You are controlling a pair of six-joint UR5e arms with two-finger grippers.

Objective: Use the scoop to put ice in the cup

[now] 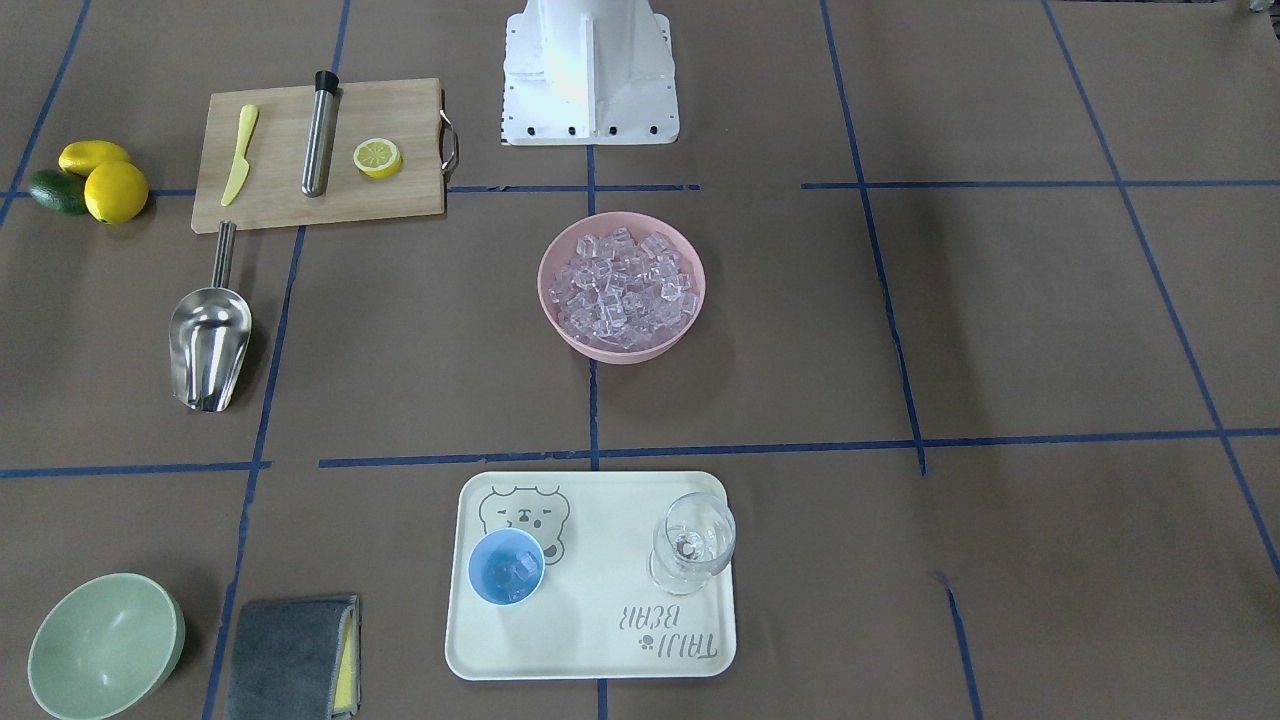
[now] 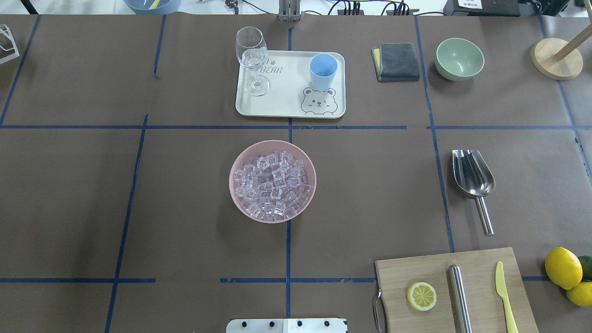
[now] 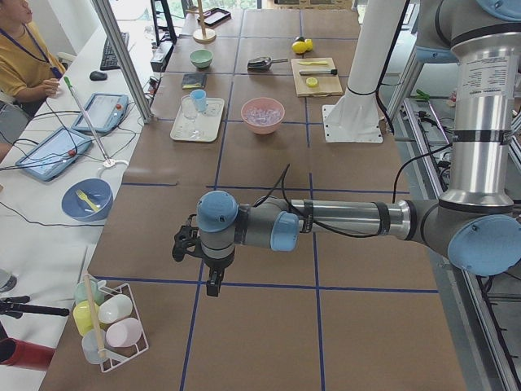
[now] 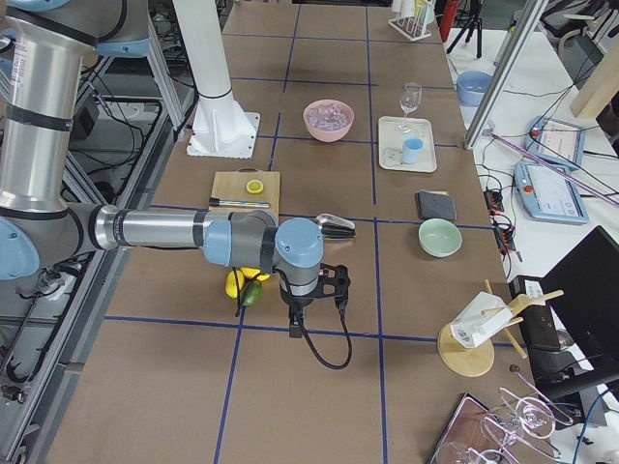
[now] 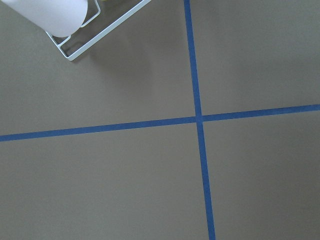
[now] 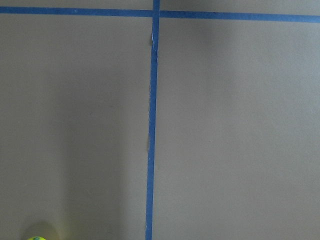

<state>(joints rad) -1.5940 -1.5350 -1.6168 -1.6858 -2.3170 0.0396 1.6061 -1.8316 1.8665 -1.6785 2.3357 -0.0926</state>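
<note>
Overhead exterior: scoop (image 2: 472,178) lies handle toward the robot, handy for grabbing; cup (image 2: 323,76) holds some ice (image 1: 514,572); left pincer (image 3: 182,243), right pincer (image 4: 335,280), we cannot tell how open.

Matt brown paper (image 1: 1000,320) covers the bench (image 2: 69,208) from edge to edge, crossed by strips of smooth blue tape (image 1: 760,447), and near the middle a matt pink plastic bowl (image 1: 620,352) holds clear, glassy ice (image 1: 622,290). Toward the edge far from the robot, a cream, matt plastic tray (image 1: 600,640) bears a smooth light-blue plastic cup (image 2: 320,83) and a clear glass goblet (image 1: 692,545), with a napped grey cloth (image 1: 285,658) and a matt pale-green bowl (image 1: 100,648) toward the far corner on the robot's right. Along that right edge lie a mirror-polished stainless-steel scoop (image 1: 208,345) and a pale, grained wooden cutting board (image 1: 280,150) carrying a brushed steel cylinder (image 1: 320,135) and a yellow plastic knife (image 1: 238,155).
</note>
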